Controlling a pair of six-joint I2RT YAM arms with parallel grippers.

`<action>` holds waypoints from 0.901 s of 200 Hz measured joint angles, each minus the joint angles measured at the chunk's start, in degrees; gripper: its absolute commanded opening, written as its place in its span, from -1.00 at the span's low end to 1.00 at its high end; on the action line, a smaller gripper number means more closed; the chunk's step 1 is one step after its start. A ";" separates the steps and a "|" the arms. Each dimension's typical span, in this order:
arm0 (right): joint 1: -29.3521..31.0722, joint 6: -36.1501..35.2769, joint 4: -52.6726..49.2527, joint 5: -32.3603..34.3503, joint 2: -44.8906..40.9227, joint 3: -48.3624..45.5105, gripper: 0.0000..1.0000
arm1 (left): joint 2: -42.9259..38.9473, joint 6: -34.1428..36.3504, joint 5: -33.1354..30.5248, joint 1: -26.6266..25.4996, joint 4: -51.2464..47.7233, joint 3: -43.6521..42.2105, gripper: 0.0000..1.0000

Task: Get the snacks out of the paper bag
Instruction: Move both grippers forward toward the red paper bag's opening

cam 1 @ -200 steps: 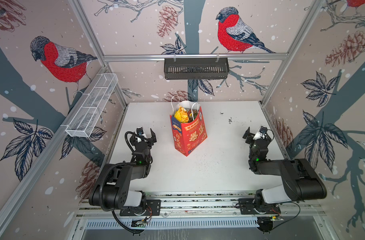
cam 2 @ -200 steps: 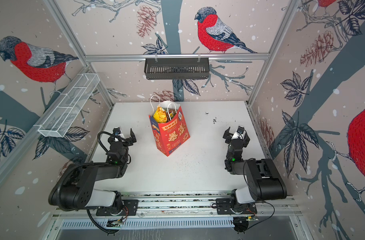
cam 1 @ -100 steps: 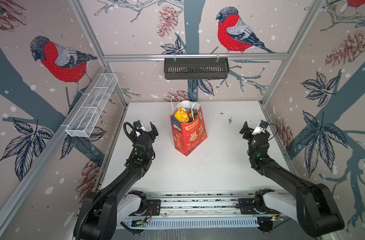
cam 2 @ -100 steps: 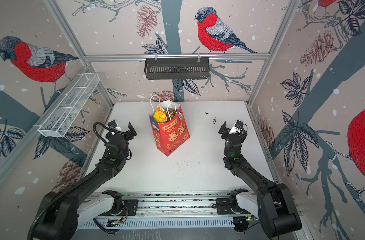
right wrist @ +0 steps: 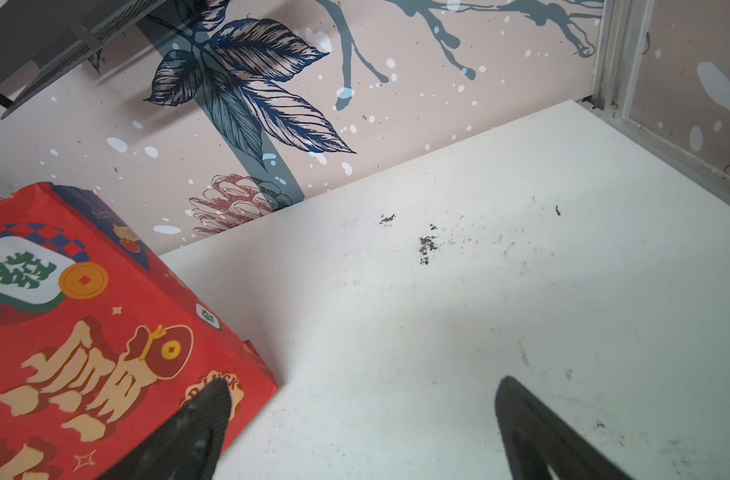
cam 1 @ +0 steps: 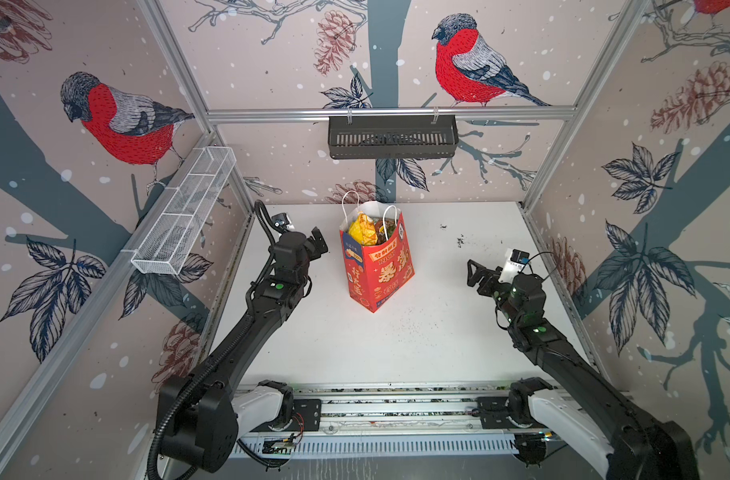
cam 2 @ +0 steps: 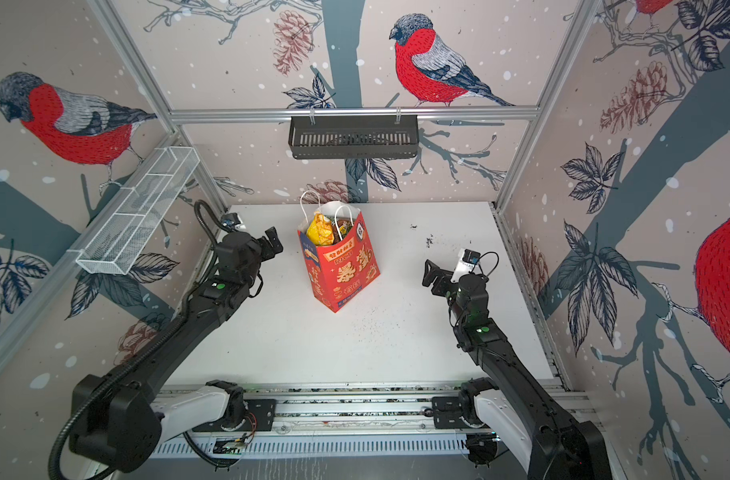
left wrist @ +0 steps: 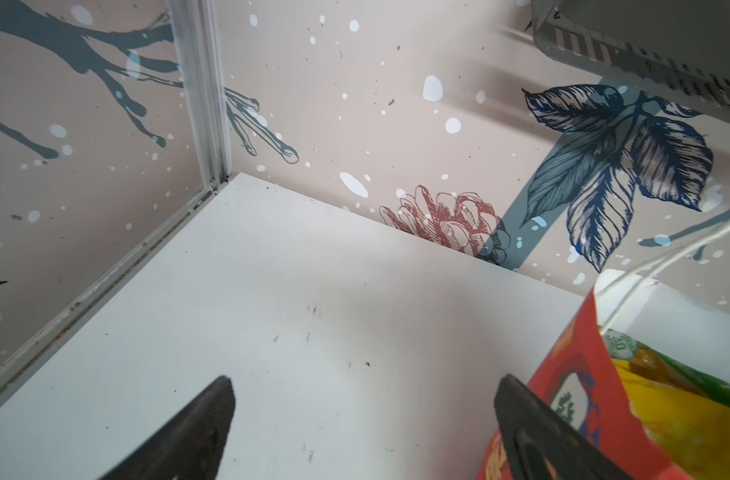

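bag: paper bag point(cam 1: 379, 266) upright mid-frame on table point(cam 1: 417, 340), snacks point(cam 1: 363, 230) inside
my left gripper point(cam 1: 318, 244): spread, empty, just left of bag
my right gripper point(cam 1: 474, 272): spread, empty, frame right

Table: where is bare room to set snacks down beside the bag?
Bare: the broad table front between bag and base rail; also between bag and right gripper, though specked. Tight: left gripper sits close beside the bag.

Both black jointed arms stretch forward and lean inward. The black two-fingered left gripper point(cam 1: 318, 243) has its jaws spread wide, holding nothing. Well apart from it, the matching right gripper point(cam 1: 476, 273) is equally wide and empty.
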 measured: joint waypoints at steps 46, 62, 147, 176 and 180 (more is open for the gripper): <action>1.05 -0.20 -7.04 -1.25 -2.95 0.09 1.00 | 2.71 -1.42 6.80 -0.07 -8.04 8.74 0.87; 2.45 -0.35 -8.02 -1.01 -2.89 -0.17 1.00 | 4.66 -1.25 8.09 -0.15 -10.54 12.57 0.86; 4.48 -1.05 -9.05 1.31 -2.91 -1.79 1.00 | 14.16 0.35 17.27 -0.22 -18.29 23.47 0.80; 4.48 -1.03 -9.07 1.77 -2.99 -2.62 1.00 | 17.25 0.79 19.02 -0.28 -20.94 27.80 0.80; 4.48 -1.03 -9.07 1.90 -2.99 -2.64 1.00 | 17.55 0.81 19.61 -0.28 -21.27 28.20 0.80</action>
